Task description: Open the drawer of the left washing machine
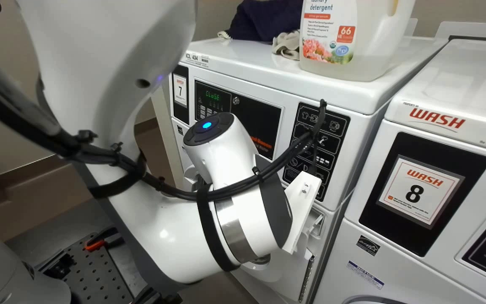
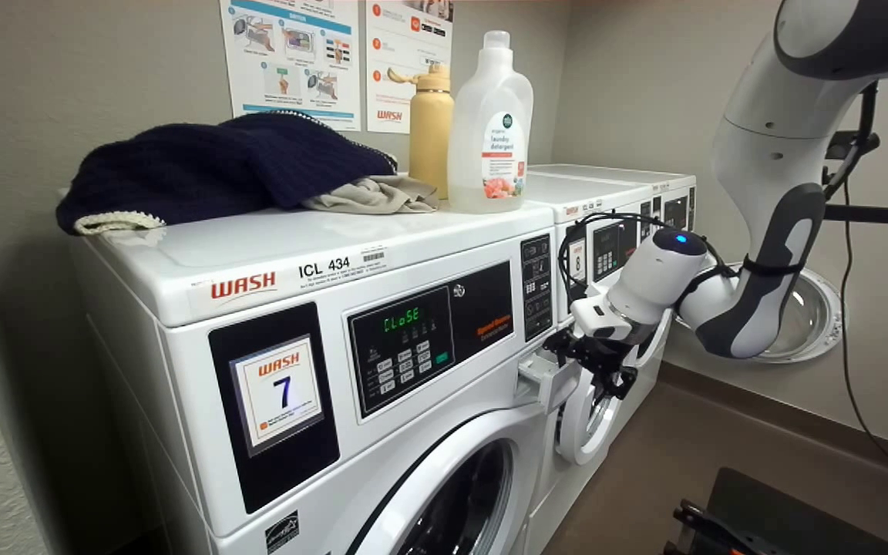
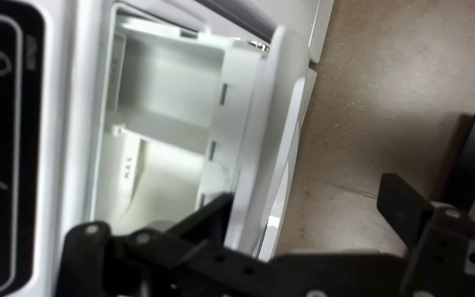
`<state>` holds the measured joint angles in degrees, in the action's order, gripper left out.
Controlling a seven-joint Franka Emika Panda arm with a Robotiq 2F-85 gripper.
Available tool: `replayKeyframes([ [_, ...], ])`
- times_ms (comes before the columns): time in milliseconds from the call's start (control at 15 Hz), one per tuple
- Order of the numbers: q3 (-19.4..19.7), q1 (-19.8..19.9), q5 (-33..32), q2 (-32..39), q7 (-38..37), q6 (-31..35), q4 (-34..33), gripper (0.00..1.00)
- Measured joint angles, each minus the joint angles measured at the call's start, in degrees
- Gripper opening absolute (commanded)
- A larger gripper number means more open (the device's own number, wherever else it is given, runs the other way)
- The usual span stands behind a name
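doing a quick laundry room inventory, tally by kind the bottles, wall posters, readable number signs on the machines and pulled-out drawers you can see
Bottles: 2 (detergent bottle, yellow bottle)
Wall posters: 2 (blue-banded poster, red-numbered poster)
Readable number signs: 2 (7 sign, 8 sign)
Pulled-out drawers: 1 (detergent drawer of machine 7)
Total: 7

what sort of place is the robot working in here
Probably a shared laundry room: a row of numbered washing machines, a laundry detergent bottle on one, and instruction posters on the wall.
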<state>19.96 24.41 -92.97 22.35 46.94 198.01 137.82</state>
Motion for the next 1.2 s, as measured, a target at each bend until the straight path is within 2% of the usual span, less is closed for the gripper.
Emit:
replayKeyframes([
  [267,0.3,-1.0,-4.0,-4.0,-2.5,-0.8,3.7,1.00],
  [600,4.2,-5.7,-14.3,-7.5,-12.2,-0.9,6.5,1.00],
  [867,11.0,-13.1,-24.2,-9.4,-22.2,-1.3,6.6,1.00],
  [1200,22.6,-25.2,-35.3,-12.9,-33.3,-3.9,4.5,1.00],
])
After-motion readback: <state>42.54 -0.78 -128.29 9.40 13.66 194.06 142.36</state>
